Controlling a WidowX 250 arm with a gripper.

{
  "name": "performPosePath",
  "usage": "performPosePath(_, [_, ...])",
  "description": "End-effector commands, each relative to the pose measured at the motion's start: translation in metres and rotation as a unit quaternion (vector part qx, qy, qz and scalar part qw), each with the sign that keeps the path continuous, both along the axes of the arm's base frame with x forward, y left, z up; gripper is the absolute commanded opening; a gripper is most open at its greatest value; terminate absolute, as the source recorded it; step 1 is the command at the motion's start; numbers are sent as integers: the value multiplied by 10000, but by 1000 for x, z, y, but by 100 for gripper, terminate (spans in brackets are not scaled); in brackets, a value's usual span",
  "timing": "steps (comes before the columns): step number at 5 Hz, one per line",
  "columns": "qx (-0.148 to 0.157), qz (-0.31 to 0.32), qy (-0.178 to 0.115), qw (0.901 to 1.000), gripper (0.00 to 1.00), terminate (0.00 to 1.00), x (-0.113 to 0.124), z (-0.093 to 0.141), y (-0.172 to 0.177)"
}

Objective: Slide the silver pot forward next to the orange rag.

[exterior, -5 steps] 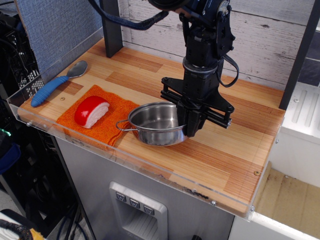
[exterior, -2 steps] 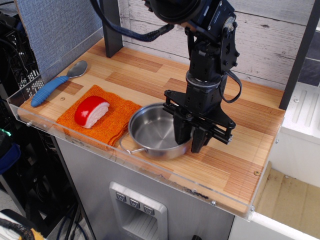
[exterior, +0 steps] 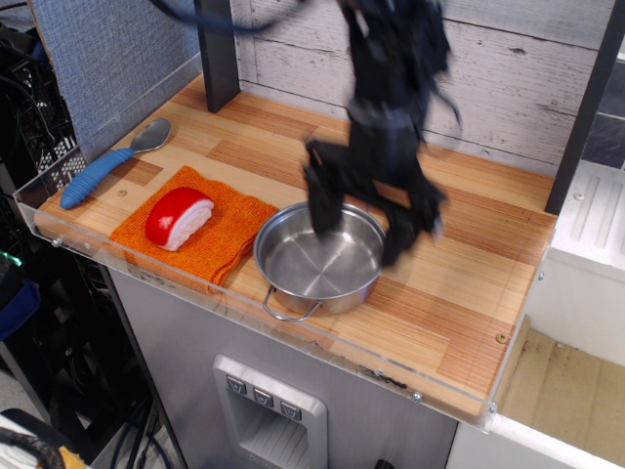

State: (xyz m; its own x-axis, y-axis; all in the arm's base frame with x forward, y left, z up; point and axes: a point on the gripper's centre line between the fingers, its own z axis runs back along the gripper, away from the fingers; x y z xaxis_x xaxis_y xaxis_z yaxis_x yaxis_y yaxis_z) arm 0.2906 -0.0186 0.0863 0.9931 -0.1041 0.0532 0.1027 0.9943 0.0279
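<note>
The silver pot (exterior: pixel 314 266) stands on the wooden table near the front edge, and one wire handle points to the front. Its left rim is right beside the orange rag (exterior: pixel 220 239), which lies flat to its left. My gripper (exterior: pixel 361 225) is blurred by motion and hangs over the pot's back right part. Its jaws are spread wide, one finger over the pot's back rim and one (exterior: pixel 400 239) outside the right rim. It holds nothing.
A red-and-white toy sushi piece (exterior: pixel 179 217) lies on the rag. A blue-handled metal spoon (exterior: pixel 109 166) lies at the far left. A clear plastic lip (exterior: pixel 244 308) runs along the table's front edge. A dark post (exterior: pixel 217 54) stands at the back.
My gripper was shut on the pot's right rim; it has opened wide, let go and risen a little. The pot turned, so its handle swung from the left to the front.
</note>
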Motion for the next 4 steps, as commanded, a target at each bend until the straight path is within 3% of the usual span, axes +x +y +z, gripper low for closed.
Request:
performPosePath(1, [-77, 1085, -322, 9935, 100, 0, 7, 73, 83])
performPosePath(3, [-118, 1302, -119, 9914, 100, 0, 23, 74, 113])
performPosePath(4, [-72, 922, 56, 9957, 100, 0, 27, 71, 114])
